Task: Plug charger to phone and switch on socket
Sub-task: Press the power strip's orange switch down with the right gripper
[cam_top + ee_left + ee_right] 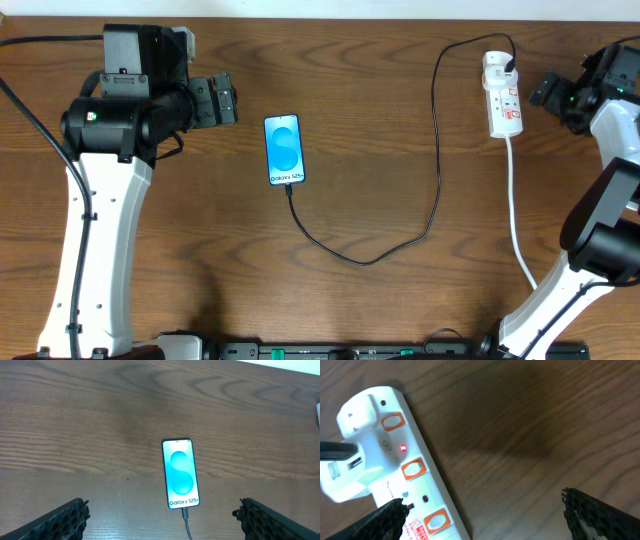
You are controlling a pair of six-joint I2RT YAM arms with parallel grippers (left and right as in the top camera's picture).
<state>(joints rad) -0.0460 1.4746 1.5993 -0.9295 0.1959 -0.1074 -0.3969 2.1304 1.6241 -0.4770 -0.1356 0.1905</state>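
The socket, its long axis running far to near, lies just left of the spread right pincer, the nearer arm's.

Dark brown wooden tabletop with fine lengthwise grain, looping darker whorls toward its far side, soft dull sheen on the wood, pale off-white strip beyond its far edge

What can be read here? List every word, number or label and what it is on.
"Galaxy S25+": dark, at the bottom of the phone screen.
Red print on the socket, by its lowest switch: too blurred to read.
Small print on the white adapter plugged into it: too blurred.
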